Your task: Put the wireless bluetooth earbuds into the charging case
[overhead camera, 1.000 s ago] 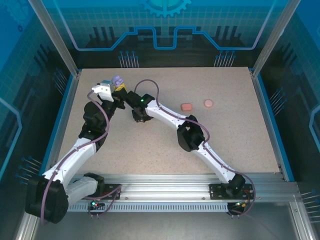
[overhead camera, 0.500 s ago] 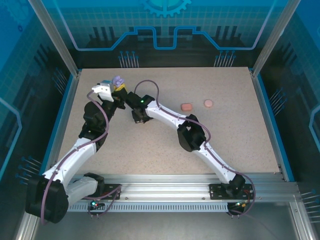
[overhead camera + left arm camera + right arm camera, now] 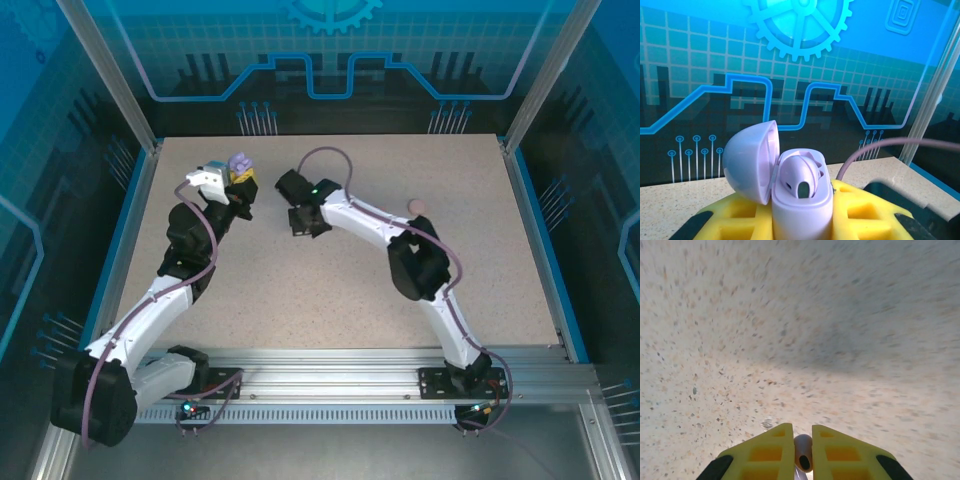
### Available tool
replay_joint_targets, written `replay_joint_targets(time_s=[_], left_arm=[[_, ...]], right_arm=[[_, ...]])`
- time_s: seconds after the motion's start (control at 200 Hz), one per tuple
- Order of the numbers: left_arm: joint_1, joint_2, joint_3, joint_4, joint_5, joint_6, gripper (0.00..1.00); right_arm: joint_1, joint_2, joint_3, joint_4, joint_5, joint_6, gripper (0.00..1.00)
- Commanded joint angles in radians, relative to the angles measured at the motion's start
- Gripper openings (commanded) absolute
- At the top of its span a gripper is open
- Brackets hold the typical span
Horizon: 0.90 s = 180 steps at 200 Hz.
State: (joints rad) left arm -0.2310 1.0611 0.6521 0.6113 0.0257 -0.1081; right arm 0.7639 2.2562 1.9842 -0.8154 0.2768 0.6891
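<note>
Earbud in right hand — case open.

Case in left gripper at 10 o'clock on table, earbud inside case, right gripper at case's 4 o'clock, second earbud between its jaws.

Earbud: lower part cut off by picture edge. Charging case: base cut off. Tabletop: blurred.

The table lies bare near and right, save a small pink object toward the far side; the lavender case in the left gripper gapes upward, lid walling its left; the right gripper, pinching an earbud, stands apart on its right.
</note>
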Motion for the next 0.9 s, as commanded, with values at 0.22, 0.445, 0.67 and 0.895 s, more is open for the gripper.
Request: replay_joint_targets(time_s=[0.22,0.445,0.67,0.895], left_arm=[[-0.013,0.057,-0.012,0.108,0.142,-0.021,0.00],[-0.098,0.116,-0.013,0.186,0.208,0.080,0.00],[-0.159,0.192,0.043,0.206,0.258,0.104,0.00],[-0.210,0.246,0.123,0.202,0.299,0.138,0.00]], right_arm=[[-0.086,-0.352,-0.209,0.195,-0.012,-0.014,0.12],[-0.147,-0.569,-0.300,0.320,-0.063,-0.045,0.11],[-0.212,-0.747,-0.378,0.463,-0.161,-0.054,0.12],[-0.247,-0.885,-0.495,0.674,-0.298,-0.061,0.12]])
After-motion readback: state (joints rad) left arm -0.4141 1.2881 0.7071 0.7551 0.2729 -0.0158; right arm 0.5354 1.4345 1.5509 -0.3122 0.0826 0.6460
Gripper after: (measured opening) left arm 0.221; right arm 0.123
